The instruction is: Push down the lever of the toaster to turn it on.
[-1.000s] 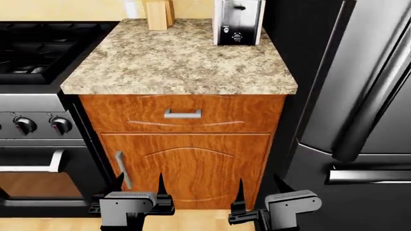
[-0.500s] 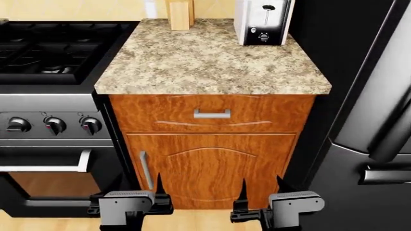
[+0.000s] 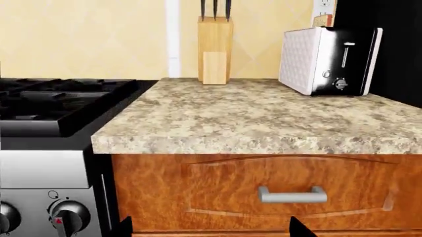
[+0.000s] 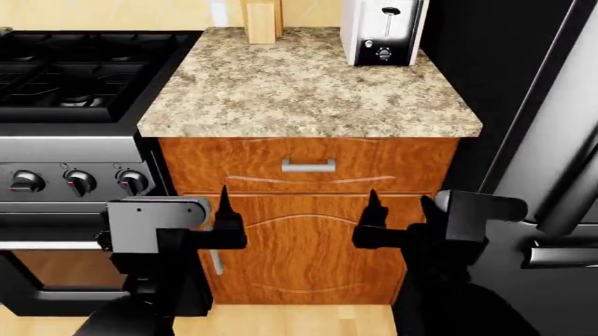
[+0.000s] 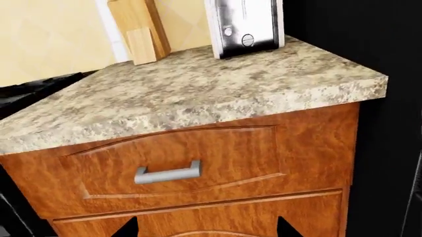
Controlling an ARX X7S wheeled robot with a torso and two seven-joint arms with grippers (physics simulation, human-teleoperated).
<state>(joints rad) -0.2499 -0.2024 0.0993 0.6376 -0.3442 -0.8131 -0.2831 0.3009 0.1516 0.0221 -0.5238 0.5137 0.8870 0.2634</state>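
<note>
Toaster (image 4: 381, 31) stands on the table (image 4: 309, 98), well above and beyond your open, empty left gripper (image 4: 196, 234) and right gripper (image 4: 397, 234); its lever (image 4: 391, 11) sits high.

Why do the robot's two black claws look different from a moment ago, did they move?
Yes. Both the left gripper and the right gripper rose: they were beside the bottom of the orange wooden cabinet door, and now sit near its top, below the silver drawer handle.
</note>
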